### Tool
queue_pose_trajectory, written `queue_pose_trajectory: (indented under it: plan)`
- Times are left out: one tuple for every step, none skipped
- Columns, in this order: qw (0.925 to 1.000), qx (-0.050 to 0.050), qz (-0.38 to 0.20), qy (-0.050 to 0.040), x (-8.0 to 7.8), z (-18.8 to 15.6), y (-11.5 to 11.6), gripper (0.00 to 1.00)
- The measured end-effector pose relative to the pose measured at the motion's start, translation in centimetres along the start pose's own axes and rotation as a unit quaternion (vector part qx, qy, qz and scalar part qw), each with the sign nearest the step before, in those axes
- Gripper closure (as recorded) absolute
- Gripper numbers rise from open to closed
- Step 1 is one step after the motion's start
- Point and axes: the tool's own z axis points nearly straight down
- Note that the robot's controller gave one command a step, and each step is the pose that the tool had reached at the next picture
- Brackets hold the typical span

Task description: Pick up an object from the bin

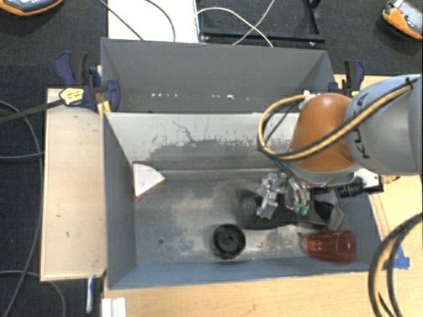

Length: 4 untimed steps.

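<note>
Clutter is sparse in the grey metal bin (119,197) I reach into. My pincer (269,202) hangs low over the floor, in the half of the bin nearest my arm, and from this angle I cannot tell whether it is open or closed. Nothing visibly sits in its grip. Directly beneath it and touching its shadowed tip lies a dark flat piece (261,222), black and irregular. It is the thing I am over, though how much of it my wrist hides I cannot tell. Just beside the pincer, toward the bin's front wall, rests a black round disc (228,240) with a hollow centre, lying flat. On the other side, under my wrist and close to the front corner, a red see-through cup (330,246) lies on its side. Well apart from the pincer, against the far side wall, a white triangular scrap (147,178) lies alone. Above the pincer sits my orange cover (320,134), with a yellow-and-black cable (277,111) looped round it.
</note>
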Motion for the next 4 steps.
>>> queue_pose_trajectory:
  plan:
    - [1.0,0.0,0.0,0.0005,0.0,-2.3,0.0,1.0]
    - [1.0,-0.001,0.0,-0.0016,-0.1,-3.9,0.0,1.0]
    - [1.0,-0.001,-0.001,-0.0022,-0.1,-5.0,0.0,1.0]
    - [1.0,-0.001,-0.001,-0.0022,-0.1,-6.1,0.0,1.0]
